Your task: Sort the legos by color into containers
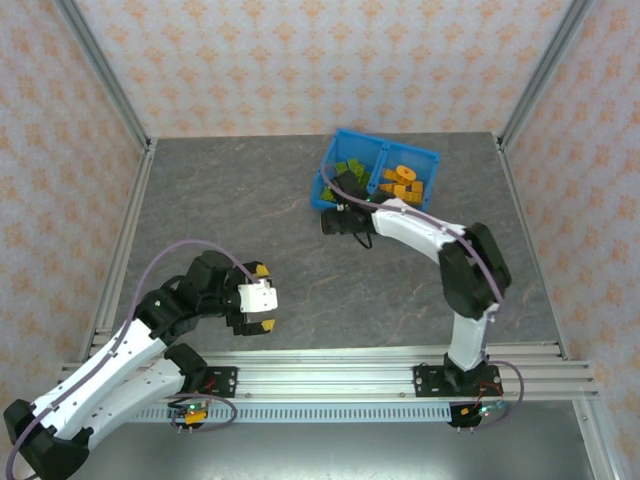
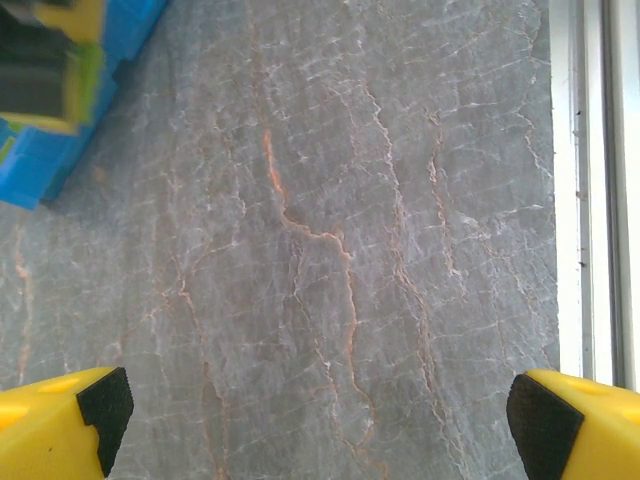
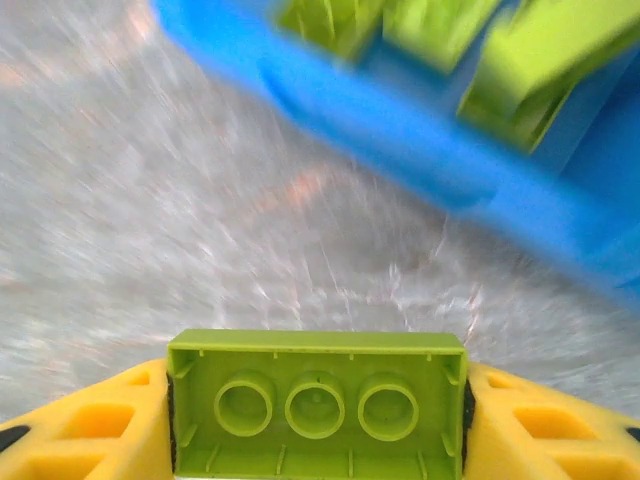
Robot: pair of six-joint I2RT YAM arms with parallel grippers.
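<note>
**Right gripper clamps a lime brick beside the bin; sorting nearly done**

Top view: right gripper sits just beside the near-left corner of the blue bin, arm stretched fwd over the grey table. Bin's left compt. holds lime green legos. Its right compt. holds orange legos. Colours look unmixed, though the pieces are small. Left gripper hangs nr its own base, well apart from the bin, jaws spread w/ nothing between them.

Left wrist view: left gripper has its yellow fingers wide apart above veined table. A blurred corner of the bin sits at top left.

Right wrist view: right gripper grasps the lime brick, its underside w/ three round tubes facing the camera and both ends touching the pads. A bin wall lies ahead, blurred, w/ lime green legos behind it.

Judgement: task approx. finished. The held brick appears to be the one piece outside the bin. It belongs in the left, green compt., just ahead of the gripper.
</note>
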